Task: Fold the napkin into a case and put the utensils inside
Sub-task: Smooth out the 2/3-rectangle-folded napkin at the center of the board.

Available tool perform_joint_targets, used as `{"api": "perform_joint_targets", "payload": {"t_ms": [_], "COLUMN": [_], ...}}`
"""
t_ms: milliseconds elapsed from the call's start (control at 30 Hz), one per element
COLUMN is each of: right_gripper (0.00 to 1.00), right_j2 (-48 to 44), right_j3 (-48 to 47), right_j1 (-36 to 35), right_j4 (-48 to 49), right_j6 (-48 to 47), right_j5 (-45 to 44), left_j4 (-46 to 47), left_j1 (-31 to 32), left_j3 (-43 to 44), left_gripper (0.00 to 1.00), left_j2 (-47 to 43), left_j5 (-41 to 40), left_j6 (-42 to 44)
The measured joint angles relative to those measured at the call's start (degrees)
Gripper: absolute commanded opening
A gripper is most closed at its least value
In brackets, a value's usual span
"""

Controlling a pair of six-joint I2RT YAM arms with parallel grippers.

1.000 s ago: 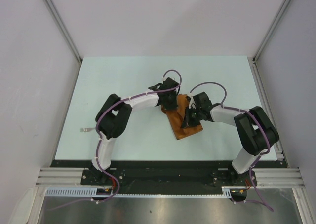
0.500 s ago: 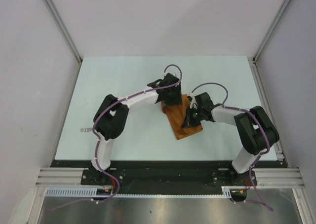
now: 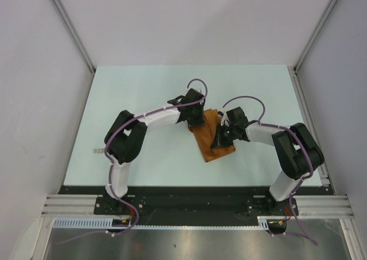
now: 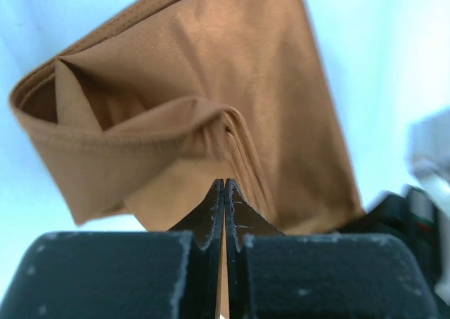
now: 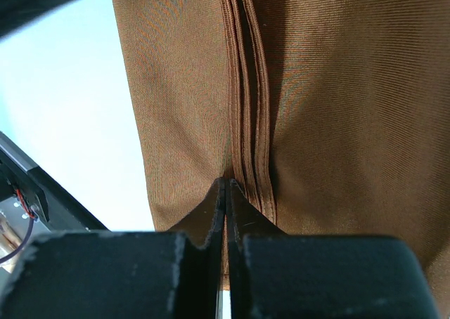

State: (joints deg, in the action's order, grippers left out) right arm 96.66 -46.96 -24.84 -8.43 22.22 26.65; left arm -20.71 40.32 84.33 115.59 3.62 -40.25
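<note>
The rust-orange napkin [image 3: 213,138] lies folded into a narrow layered strip at mid-table, with its far end puffed open like a pouch in the left wrist view [image 4: 211,87]. My left gripper [image 3: 198,121] is at the strip's far end, and its jaws [image 4: 224,183] are shut on a layer of the cloth. My right gripper [image 3: 220,140] is at the strip's right side, shut [image 5: 226,182] on the cloth beside the stacked hems [image 5: 247,87]. No orange utensils are in view.
A small thin pale piece [image 3: 98,151] lies near the table's left edge. The pale table [image 3: 143,88] is walled by white panels on the left, back and right. A metal rail [image 3: 195,203] runs along the near edge.
My left arm has swung its elbow to the left and its wrist a little back and left, still pinching the cloth. The right arm and the napkin's near end have barely moved.
</note>
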Motion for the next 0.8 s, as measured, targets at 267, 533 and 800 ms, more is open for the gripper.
{"api": "perform_joint_targets", "payload": {"t_ms": [267, 533, 800], "right_gripper": [0.00, 0.00, 0.00], "right_j2": [0.00, 1.33, 9.79], "right_j3": [-0.83, -9.29, -17.07], "right_j1": [0.02, 1.46, 2.19], "right_j4": [-1.20, -4.48, -3.72], "right_j6": [-0.13, -0.44, -0.42], "right_j5": [-0.39, -1.97, -1.99], "left_j4": [-0.07, 0.07, 0.26], "left_j1": [-0.66, -0.96, -1.25], "left_j3": [2.73, 3.65, 3.65], "left_gripper": [0.00, 0.00, 0.00], "left_j2": [6.05, 6.38, 6.38], "left_j5": [-0.85, -1.55, -1.49], "left_j6": [0.28, 0.31, 0.31]}}
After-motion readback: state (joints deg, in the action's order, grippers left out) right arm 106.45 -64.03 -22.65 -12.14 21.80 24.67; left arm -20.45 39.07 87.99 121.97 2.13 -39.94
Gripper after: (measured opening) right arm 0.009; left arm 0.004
